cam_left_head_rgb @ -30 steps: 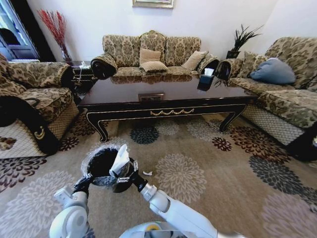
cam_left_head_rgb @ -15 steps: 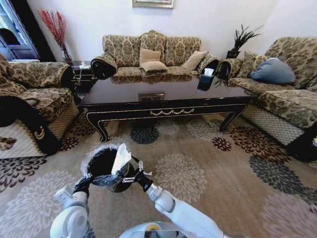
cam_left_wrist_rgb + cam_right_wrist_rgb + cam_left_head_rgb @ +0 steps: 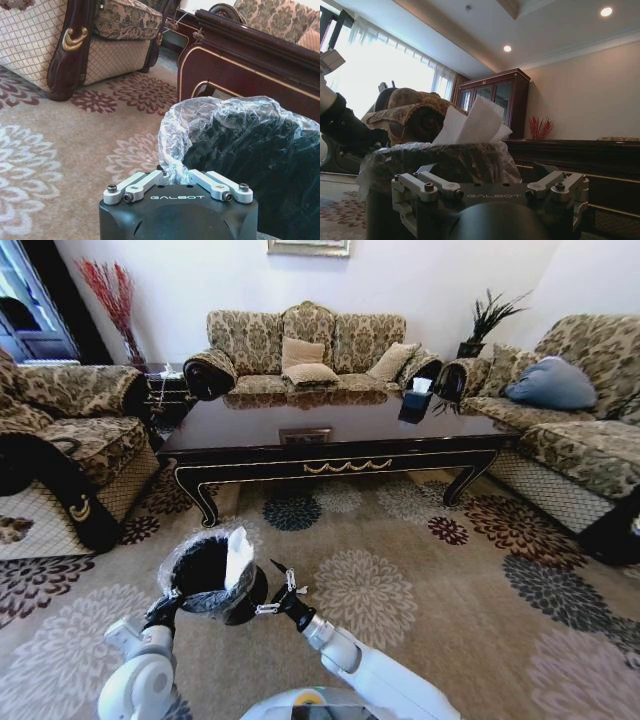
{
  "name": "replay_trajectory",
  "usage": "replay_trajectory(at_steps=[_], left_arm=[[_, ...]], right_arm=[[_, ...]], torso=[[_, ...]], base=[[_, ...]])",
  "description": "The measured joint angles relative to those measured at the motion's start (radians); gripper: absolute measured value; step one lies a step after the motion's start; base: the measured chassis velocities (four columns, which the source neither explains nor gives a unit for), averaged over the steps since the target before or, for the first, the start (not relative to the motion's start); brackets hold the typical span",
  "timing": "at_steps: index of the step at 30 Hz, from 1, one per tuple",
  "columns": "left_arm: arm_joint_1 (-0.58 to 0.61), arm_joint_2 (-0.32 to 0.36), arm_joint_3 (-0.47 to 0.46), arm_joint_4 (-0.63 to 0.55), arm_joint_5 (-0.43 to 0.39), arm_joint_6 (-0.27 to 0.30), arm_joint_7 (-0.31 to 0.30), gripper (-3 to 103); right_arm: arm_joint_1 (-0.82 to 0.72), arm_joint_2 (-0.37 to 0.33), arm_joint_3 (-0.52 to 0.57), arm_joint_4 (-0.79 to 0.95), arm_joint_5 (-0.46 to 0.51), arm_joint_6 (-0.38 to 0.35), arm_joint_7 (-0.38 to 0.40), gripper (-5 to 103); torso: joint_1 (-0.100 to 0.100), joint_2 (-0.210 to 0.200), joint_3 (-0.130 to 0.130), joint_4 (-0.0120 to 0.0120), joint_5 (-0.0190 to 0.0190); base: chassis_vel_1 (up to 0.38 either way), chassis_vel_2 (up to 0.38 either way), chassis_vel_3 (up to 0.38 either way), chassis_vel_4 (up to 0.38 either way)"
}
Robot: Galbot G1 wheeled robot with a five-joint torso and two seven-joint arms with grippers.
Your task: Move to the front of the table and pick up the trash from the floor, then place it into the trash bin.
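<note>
One change stands out: the right gripper (image 3: pixel 279 591) has shifted a little by the trash bin (image 3: pixel 212 578), its fingers still spread and empty just beside the rim. The paper stands upright inside the liner, so this piece looks delivered. The left gripper (image 3: pixel 178 184) keeps its fingers pinched on the crinkled bag at the bin's near edge, holding the bin off the carpet. The table (image 3: pixel 330 435) lies well beyond both grippers. A tiny white scrap (image 3: pixel 299 590) rests on the carpet just past the right fingers, so some litter likely remains. The head view alone shows that scrap; the right wrist view shows the paper (image 3: pixel 475 122) rising above the liner, and the left wrist view shows the pinch itself.
</note>
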Motion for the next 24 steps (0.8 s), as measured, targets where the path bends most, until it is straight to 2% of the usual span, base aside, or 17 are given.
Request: replay_trajectory(at_steps=[5, 8, 10, 15, 19, 24], left_arm=[[-0.008, -0.015, 0.003, 0.003, -0.035, -0.016, 0.012, 3], [-0.016, -0.025, 0.004, 0.000, -0.111, -0.043, 0.028, 4], [-0.018, -0.026, 0.003, -0.001, -0.131, -0.047, 0.031, 4], [-0.028, -0.037, -0.014, 0.008, -0.317, -0.078, 0.048, 4], [-0.027, -0.044, -0.016, 0.015, -0.364, -0.084, 0.059, 4], [-0.024, -0.046, -0.015, 0.017, -0.365, -0.083, 0.060, 3]], right_arm=[[-0.002, -0.003, 0.012, -0.010, 0.002, -0.003, 0.001, 100], [0.000, 0.007, 0.031, -0.029, 0.031, -0.041, 0.008, 100], [0.000, 0.010, 0.034, -0.032, 0.035, -0.047, 0.009, 100], [0.002, 0.023, 0.050, -0.050, 0.051, -0.081, 0.026, 100], [0.002, 0.028, 0.055, -0.058, 0.051, -0.097, 0.035, 100], [0.000, 0.028, 0.062, -0.059, 0.050, -0.106, 0.043, 100]], torso=[[0.000, 0.000, 0.000, 0.0001, -0.0001], [0.000, 0.000, 0.000, 0.0001, -0.0001], [0.000, 0.000, 0.000, 0.0000, -0.0001], [0.000, 0.000, 0.000, 0.0001, 0.0000], [0.000, 0.000, 0.000, 0.0000, 0.0000], [0.000, 0.000, 0.000, 0.0001, -0.0001]], base=[[0.000, 0.000, 0.000, 0.000], [0.000, 0.000, 0.000, 0.000], [0.000, 0.000, 0.000, 0.000], [0.000, 0.000, 0.000, 0.000], [0.000, 0.000, 0.000, 0.000], [0.000, 0.000, 0.000, 0.000]])
